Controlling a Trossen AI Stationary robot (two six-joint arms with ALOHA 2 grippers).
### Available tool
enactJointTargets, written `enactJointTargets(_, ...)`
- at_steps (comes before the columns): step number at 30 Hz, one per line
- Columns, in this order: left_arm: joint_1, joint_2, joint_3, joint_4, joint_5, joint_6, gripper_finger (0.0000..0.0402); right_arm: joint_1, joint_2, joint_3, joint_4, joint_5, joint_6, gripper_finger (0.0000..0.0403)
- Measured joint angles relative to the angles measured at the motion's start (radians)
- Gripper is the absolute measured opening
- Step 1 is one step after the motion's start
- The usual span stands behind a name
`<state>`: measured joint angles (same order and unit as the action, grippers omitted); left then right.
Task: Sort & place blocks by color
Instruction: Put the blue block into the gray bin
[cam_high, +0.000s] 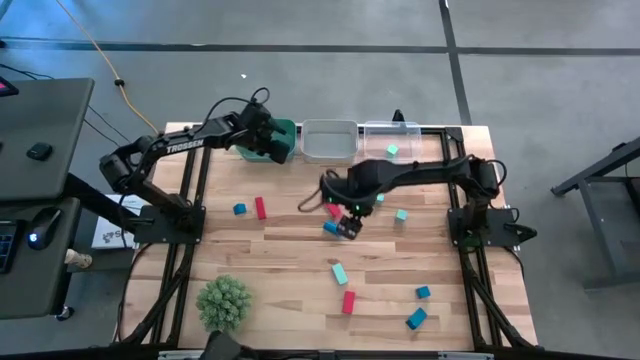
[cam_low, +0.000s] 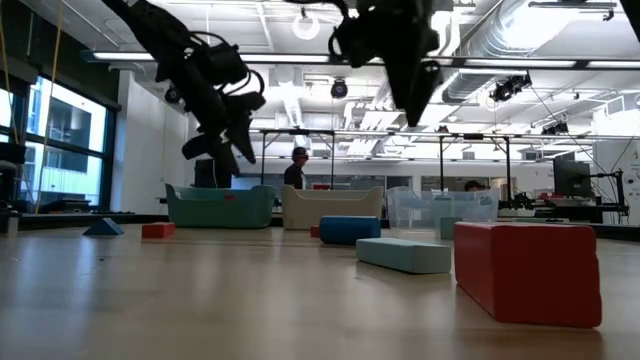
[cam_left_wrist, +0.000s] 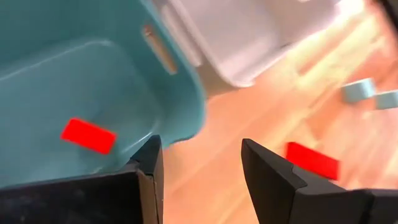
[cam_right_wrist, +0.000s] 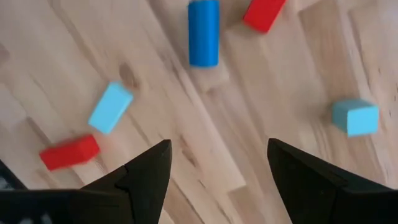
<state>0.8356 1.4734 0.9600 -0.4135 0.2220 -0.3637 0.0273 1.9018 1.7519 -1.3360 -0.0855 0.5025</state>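
With the right gripper hung wide-fingered over mid-worktop and the left gripper parted, empty, over the far teal bin, the scattered blocks, judged light, rigid and smooth, are best pinched across flat sides.

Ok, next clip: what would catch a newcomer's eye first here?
Probably the left end effector hanging open over the teal bin at the table's far edge, with a red block already lying inside. Next, the right end effector, open above mid-table among scattered red, blue and teal blocks. The green spiky ball at the near left corner also stands out.
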Motion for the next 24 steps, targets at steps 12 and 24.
enactJointTargets(12,-0.07,-0.099,0.0,0.018,0.046,-0.074,0.0136,0.19,0.0,0.0,-0.078,0.057,0.105,0.0255)
enactJointTargets(24,-0.122,-0.104,0.0,0.023,0.044,-0.078,0.0137,0.313,0.0,0.0,-0.161,0.04,0.386,0.0255)
